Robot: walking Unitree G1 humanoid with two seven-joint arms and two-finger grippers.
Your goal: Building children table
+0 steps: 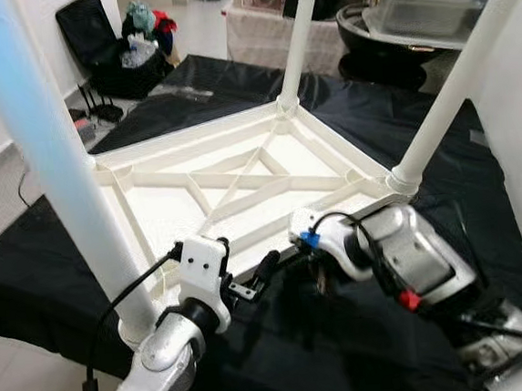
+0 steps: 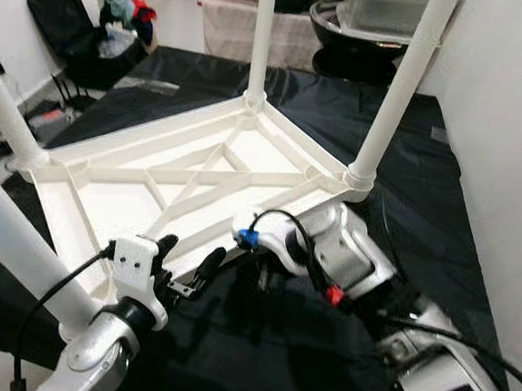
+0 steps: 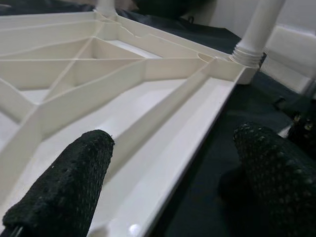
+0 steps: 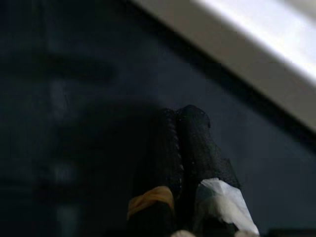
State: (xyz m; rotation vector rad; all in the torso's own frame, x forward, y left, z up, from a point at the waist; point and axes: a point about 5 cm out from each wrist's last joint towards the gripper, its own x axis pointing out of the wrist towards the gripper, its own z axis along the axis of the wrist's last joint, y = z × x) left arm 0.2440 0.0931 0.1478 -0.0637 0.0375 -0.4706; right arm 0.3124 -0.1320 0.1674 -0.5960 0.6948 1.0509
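Tabletop (image 1: 241, 174) upturned, four legs (image 1: 437, 111) standing

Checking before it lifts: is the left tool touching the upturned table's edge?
Cannot tell. In the left wrist view the open left tool straddles the table's rim, but no contact or gap shows plainly.

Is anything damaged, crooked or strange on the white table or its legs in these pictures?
Nothing stands out. The white tabletop lies upside down on the black cloth, as assembly needs, with its legs upright in the corner sockets. The left gripper is open over the near rim; the right gripper is shut beside it.
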